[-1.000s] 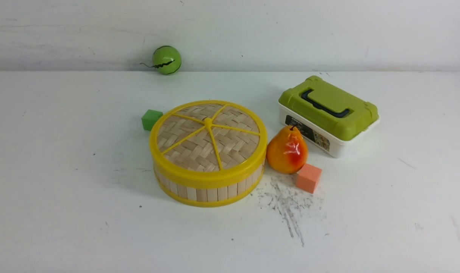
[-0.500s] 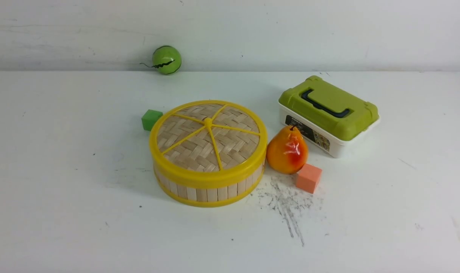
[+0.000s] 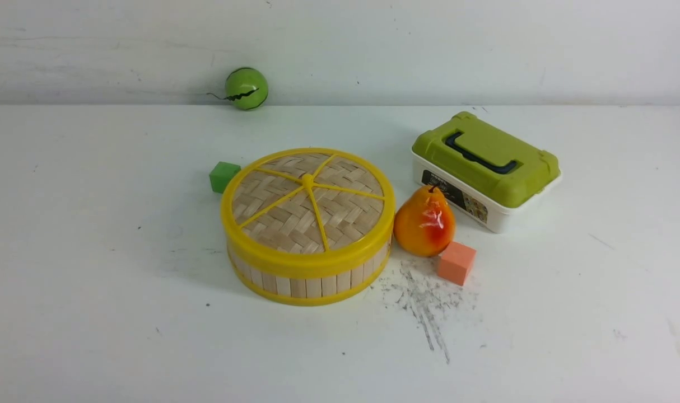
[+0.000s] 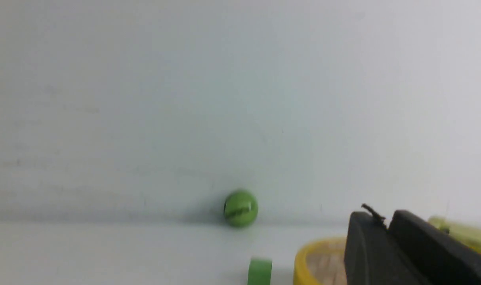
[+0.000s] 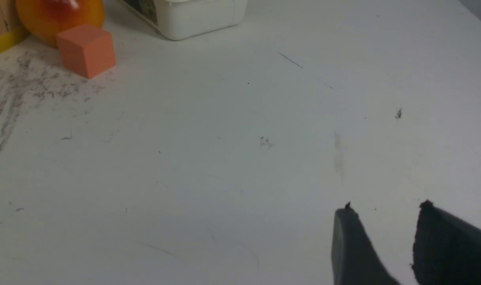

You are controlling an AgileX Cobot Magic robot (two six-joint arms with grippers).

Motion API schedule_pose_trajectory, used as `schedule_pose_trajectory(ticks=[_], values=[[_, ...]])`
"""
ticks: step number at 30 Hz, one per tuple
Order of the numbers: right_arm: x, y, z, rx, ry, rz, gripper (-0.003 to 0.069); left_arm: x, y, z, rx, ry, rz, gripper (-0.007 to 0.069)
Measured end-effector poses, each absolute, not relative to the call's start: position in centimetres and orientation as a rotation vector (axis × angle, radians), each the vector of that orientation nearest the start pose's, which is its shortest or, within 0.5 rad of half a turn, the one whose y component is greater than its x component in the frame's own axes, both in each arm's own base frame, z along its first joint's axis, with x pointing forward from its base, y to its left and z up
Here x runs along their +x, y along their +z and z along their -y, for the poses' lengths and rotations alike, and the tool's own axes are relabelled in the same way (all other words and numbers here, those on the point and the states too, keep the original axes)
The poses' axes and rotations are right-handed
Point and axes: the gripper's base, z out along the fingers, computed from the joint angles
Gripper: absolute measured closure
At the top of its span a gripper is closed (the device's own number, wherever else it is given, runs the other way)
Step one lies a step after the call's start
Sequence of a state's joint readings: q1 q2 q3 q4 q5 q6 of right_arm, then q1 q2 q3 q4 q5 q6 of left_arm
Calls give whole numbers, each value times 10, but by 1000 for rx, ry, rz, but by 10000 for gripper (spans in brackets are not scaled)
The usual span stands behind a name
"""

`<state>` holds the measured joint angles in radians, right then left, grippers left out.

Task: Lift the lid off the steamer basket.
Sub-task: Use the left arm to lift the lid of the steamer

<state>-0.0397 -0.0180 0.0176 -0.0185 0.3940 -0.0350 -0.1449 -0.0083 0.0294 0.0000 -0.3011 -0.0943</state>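
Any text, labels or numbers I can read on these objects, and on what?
Dark label on the side of the white box: printing too small and blurred to read.
Green ball: black squiggle, not lettering.
No other text visible.

Looks to me like a lab test bench: scuffed white tabletop (image 3: 93,336), blank wall (image 3: 485,45), toy props such as a fake pear (image 3: 424,222).

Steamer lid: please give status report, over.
Left end effector shut, right end effector open, both empty. Lid seated on steamer basket. Pear close beside basket, nothing on lid.
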Motion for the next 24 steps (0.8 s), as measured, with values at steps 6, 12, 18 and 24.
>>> schedule_pose_trajectory(ticks=[6, 12, 18, 24], values=[[51, 173, 3, -7, -70, -1878, 419, 43, 245, 6, 4, -256, -1025, 548], [51, 173, 3, -7, -70, -1878, 419, 36, 261, 3, -134, -480, -905, 545], [51, 173, 3, -7, -70, -1878, 419, 22, 319, 2, -156, -521, -993, 547], [51, 173, 3, -7, -70, -1878, 419, 32, 368, 5, -116, -428, -1212, 637]])
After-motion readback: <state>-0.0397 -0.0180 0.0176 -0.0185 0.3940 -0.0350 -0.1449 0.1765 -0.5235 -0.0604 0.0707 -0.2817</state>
